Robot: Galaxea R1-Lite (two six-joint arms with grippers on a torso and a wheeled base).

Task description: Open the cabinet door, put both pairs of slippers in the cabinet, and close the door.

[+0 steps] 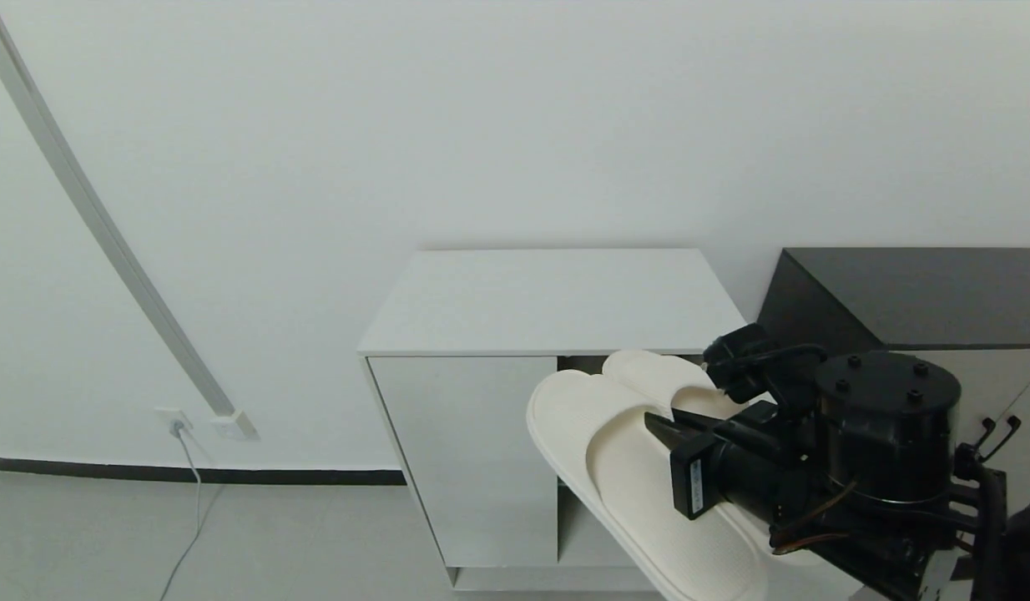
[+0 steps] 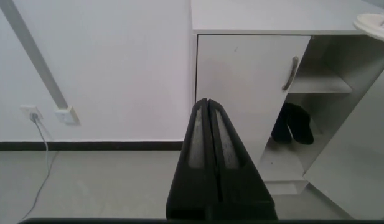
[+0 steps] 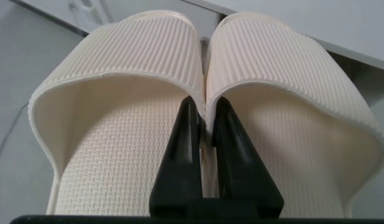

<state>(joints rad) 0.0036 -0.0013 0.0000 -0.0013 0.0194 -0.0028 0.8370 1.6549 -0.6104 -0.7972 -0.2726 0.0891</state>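
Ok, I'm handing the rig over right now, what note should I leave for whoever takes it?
Left gripper: shut, empty, facing the cabinet.
Right gripper: shut on the cream slippers, held up before the cabinet's open right side.
Done: cabinet opened; dark slippers in its lower compartment.
Left: put the cream slippers inside, shut the cabinet.

White cabinet (image 1: 548, 300), right side open, cream slippers (image 1: 615, 467) side by side before it, dark pair (image 2: 292, 123) inside.
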